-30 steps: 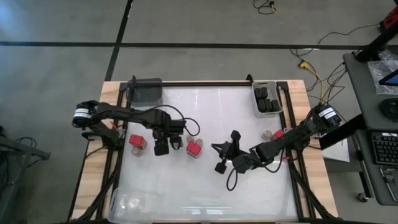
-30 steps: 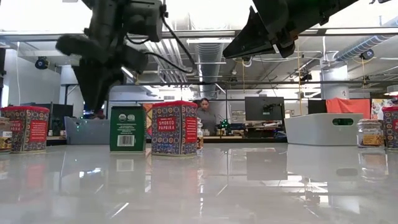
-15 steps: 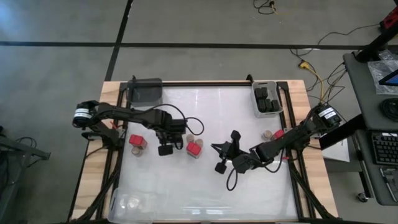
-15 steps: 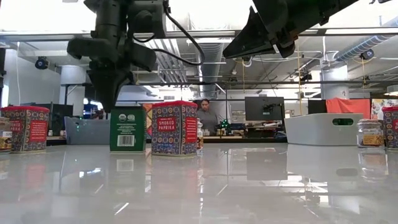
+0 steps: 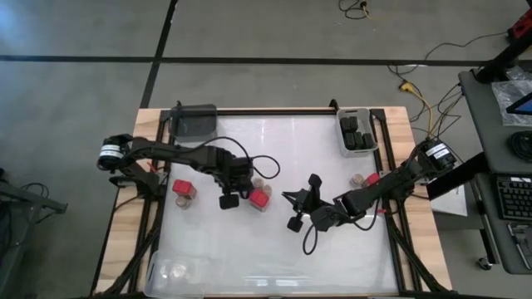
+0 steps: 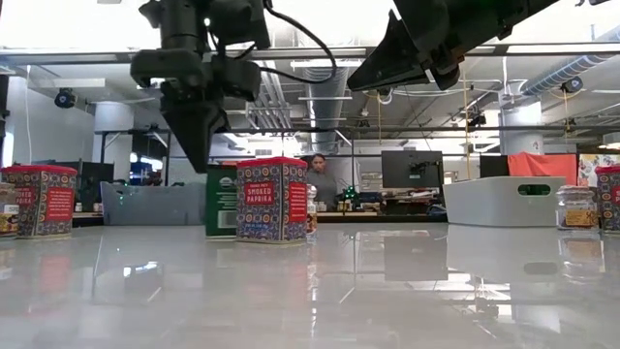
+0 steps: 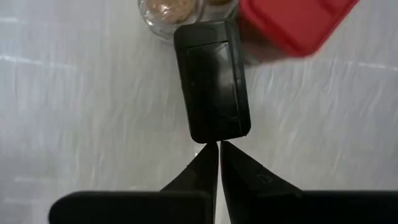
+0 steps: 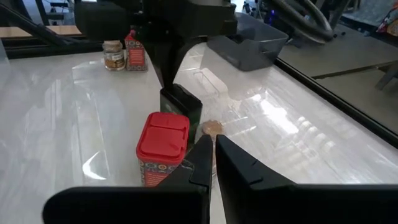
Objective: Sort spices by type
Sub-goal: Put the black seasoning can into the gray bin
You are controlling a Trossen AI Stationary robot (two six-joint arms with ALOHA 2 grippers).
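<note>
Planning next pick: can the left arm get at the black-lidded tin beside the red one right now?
Probably yes. The left gripper hangs just above the black-lidded tin, with nothing between them. But it is shut, and the red tin and two jars crowd the tin's far end.

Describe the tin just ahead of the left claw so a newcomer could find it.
Left of centre on the white table, four spices cluster. Next to a red-lidded paprika tin and two round jars, it is the only green tin with a black lid.
</note>
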